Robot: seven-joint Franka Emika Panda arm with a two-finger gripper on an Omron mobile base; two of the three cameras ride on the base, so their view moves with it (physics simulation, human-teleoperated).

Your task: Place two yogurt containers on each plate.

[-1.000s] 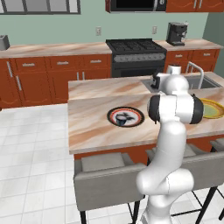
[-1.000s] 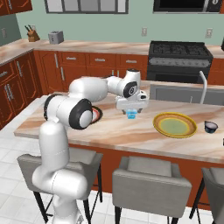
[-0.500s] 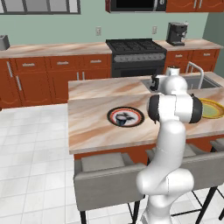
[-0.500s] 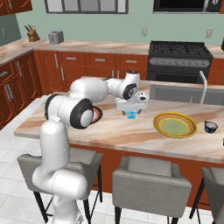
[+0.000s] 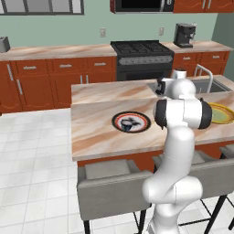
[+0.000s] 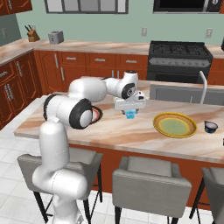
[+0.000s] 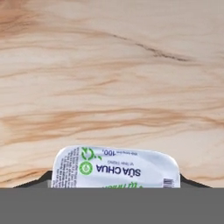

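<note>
Your gripper [image 6: 130, 114] sits closed around the light blue yogurt cup [image 6: 130, 114]. It's low over the island counter [image 6: 131, 131], left of the yellow plate [image 6: 175, 125].

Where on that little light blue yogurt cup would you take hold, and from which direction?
Grip the light blue yogurt cup across its side walls, coming straight down from above, as the end effector is placed now. It stands upright on the island counter with its flat printed lid facing up, and the gripper is already closed around its sides.
</note>
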